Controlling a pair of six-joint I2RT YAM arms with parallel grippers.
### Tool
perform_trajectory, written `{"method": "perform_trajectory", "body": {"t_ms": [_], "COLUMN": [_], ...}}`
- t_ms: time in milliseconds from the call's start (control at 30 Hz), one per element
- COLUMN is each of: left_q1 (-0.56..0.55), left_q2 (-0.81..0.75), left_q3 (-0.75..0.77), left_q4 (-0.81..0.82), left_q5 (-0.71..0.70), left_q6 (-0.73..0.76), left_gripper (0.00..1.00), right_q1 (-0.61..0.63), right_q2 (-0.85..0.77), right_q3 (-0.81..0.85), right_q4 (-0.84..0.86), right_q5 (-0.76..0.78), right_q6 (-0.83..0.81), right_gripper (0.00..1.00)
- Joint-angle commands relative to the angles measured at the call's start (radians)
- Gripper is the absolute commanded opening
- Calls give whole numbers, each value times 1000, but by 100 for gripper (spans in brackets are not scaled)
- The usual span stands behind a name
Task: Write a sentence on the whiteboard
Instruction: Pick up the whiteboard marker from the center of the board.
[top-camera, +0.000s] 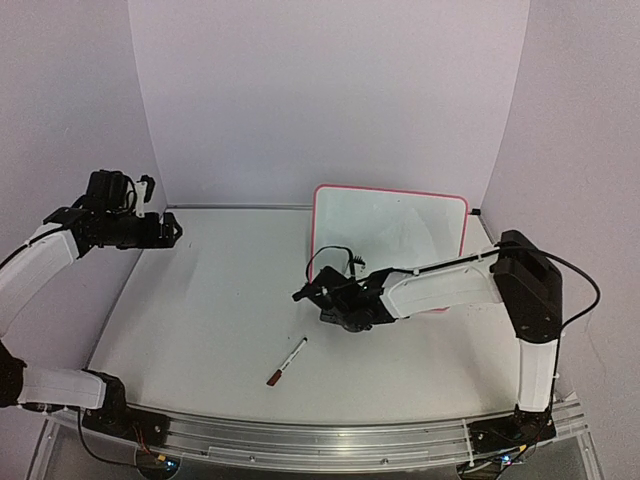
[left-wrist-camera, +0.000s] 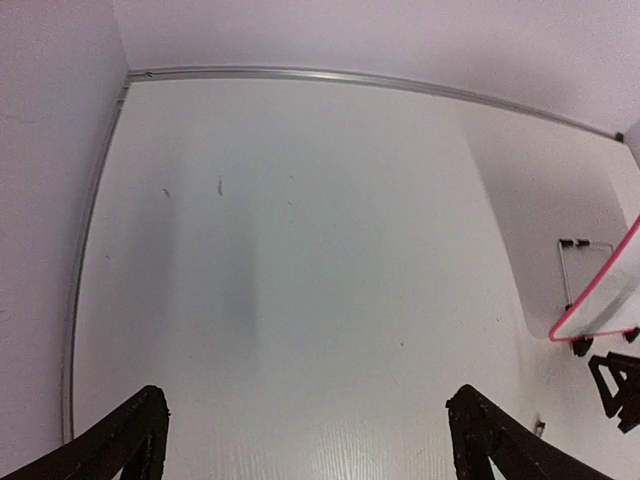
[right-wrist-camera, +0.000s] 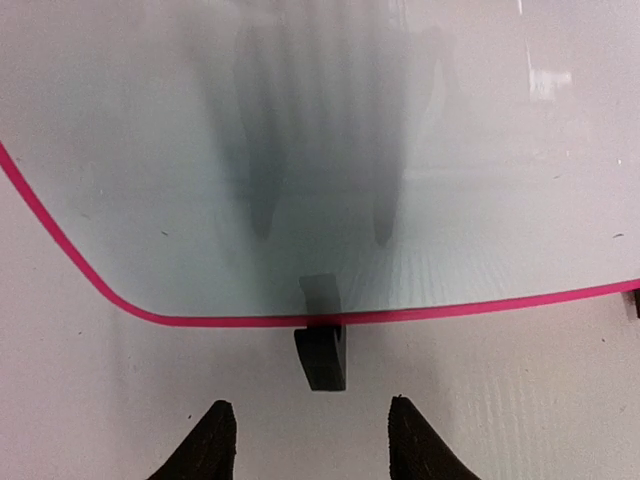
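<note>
The whiteboard (top-camera: 390, 225) stands propped at the back of the table (top-camera: 200, 300), leaning a little, its pink frame resting on a black clip foot (right-wrist-camera: 321, 357). Just in front of that foot hangs the right gripper (right-wrist-camera: 305, 430), jaws parted and empty. A marker (top-camera: 288, 362) lies on the table nearer the front. Well off to the left, the left gripper (left-wrist-camera: 307, 420) hovers, spread wide and holding nothing.

Nothing readable in any of my views. Whiteboard (right-wrist-camera: 330, 150): close under my right wrist, face shows only glare and shadow, no lettering I can make out. Same from overhead. Marker (top-camera: 288, 361): any print on barrel too small for me to read.
</note>
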Motion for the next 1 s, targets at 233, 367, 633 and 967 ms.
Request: {"method": "perform_trajectory", "body": {"t_ms": [233,367,633,967], "left_q1": [-445,-659,-900,-947], "left_q2": [37,114,369,503], "left_q3": [-237,-254,-163,-104], "left_q4": [101,98,86,92], "left_q5": [-5,-30,-48,-48], "left_q6": [-293,-321,-310,-294], "left_gripper": [92,91,90,46], "right_q1": [-2,-47,-131,-139], "right_q2": [-340,-432,-530,-576], "right_q3": [-219,-265,-340,-395], "right_q4": [4,4,5,5], "right_q5": [16,2,-30,-34], "right_q6": [-51,-117,-137,-103], "right_gripper": [55,55,55,54]}}
